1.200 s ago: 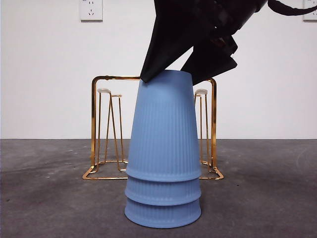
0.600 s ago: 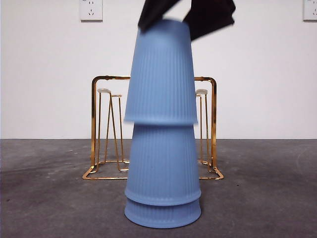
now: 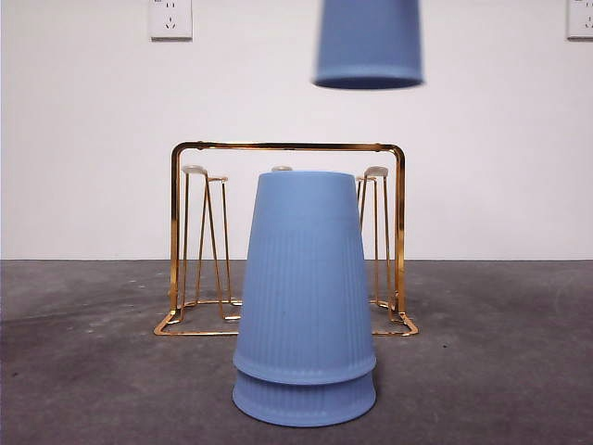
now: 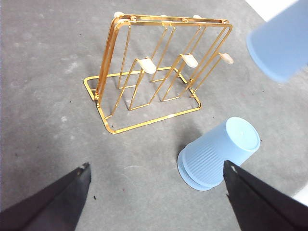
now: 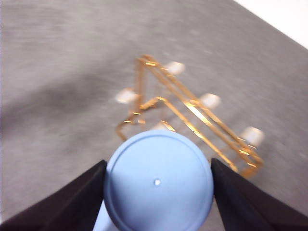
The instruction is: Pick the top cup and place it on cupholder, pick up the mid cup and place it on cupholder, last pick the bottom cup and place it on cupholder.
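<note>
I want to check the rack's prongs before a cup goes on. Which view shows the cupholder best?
The left wrist view: the whole cupholder shows from above, sharp, prongs unblocked. In the front view the stacked cups hide its middle. In the right wrist view it is blurred behind the lifted cup held by the right pincer.

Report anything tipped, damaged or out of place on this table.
Nothing stands out. The cupholder stands upright with bare prongs, the two stacked cups sit squarely, mouth down, in front of it, and the lifted cup hangs level in the right hand. No visible dents or spills.
</note>
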Motion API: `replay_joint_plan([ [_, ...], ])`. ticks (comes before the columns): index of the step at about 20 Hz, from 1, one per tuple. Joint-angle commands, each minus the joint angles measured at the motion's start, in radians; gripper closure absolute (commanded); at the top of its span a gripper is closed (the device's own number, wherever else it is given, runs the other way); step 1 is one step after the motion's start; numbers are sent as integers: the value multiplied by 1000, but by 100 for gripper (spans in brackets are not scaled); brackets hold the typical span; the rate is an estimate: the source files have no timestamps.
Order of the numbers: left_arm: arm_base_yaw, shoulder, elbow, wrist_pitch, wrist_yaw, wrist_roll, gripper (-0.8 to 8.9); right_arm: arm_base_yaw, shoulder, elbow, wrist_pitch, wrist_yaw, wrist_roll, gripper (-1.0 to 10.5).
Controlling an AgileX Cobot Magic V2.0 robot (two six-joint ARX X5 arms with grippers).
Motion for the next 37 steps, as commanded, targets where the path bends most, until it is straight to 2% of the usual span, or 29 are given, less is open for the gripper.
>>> replay_joint_plan([
  [1,-2,2,15,5,8,6,377,-52,25,10,43,-35,-3,684],
  [3,-2,2,15,5,8,6,377,-105,31,-22,94,-92,15,684],
  [6,-2,2,15,5,8,6,377,-149,36,-111,187,-125,32,684],
  [10,-2,2,15,5,8,5,377,-170,43,-255,335,-149,56,684],
  [14,-2,2,15,5,8,5,377,-170,105,-334,412,-149,65,679],
  [19,-2,2,15,0,8,5,377,-170,230,-337,436,-143,67,664],
  [26,-3,2,15,-2,11,-6,376,-170,250,-337,439,-141,68,491],
  [31,-48,3,27,43,24,-29,339,-170,137,-332,423,-122,67,462],
  [37,-161,71,80,134,-8,-56,339,-169,-95,-332,256,-120,67,463],
])
